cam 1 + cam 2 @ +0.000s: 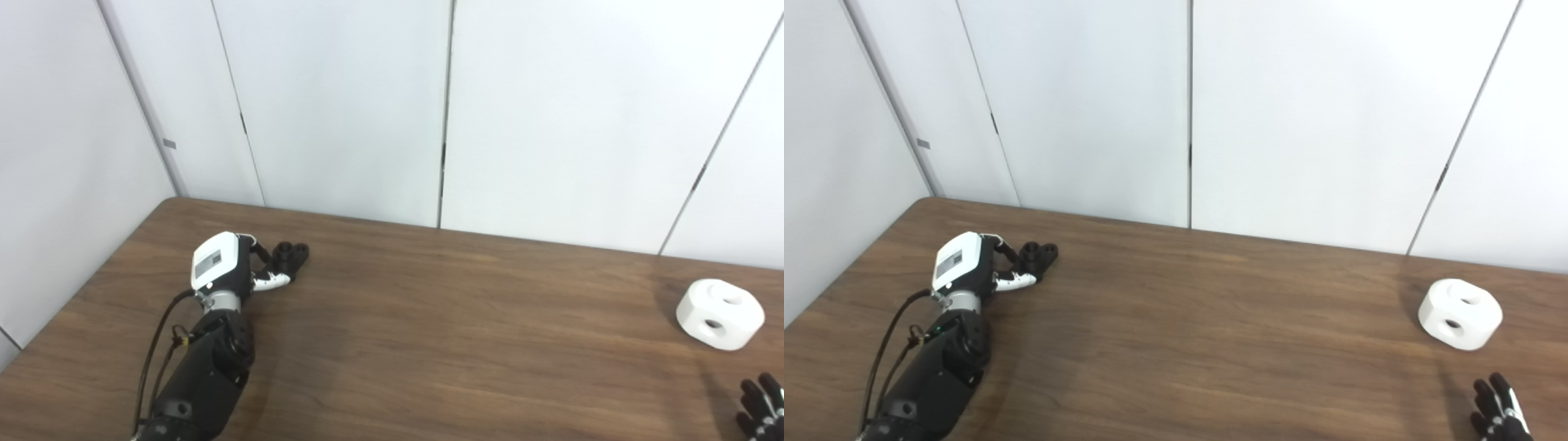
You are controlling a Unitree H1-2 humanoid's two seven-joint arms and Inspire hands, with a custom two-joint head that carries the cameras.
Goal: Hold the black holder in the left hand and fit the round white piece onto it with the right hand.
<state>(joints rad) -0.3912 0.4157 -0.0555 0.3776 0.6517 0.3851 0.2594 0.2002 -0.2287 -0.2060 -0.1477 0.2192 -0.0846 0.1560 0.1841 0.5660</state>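
Observation:
The black holder (291,256), a small dark piece with two round sockets on top, lies on the table at the far left. My left hand (228,264) reaches it from the near side, with a finger above and the white-tipped thumb (273,282) below its near end; the fingers are apart and the holder rests on the wood. At the far right of the table sits the round white piece (720,313), which has two holes. Only the dark fingertips of my right hand (762,406) show at the bottom right corner, spread, a little nearer than the white piece and holding nothing.
The brown wooden table (441,343) runs up to white wall panels (343,110) at the back and on the left. A black cable (154,346) loops along my left forearm.

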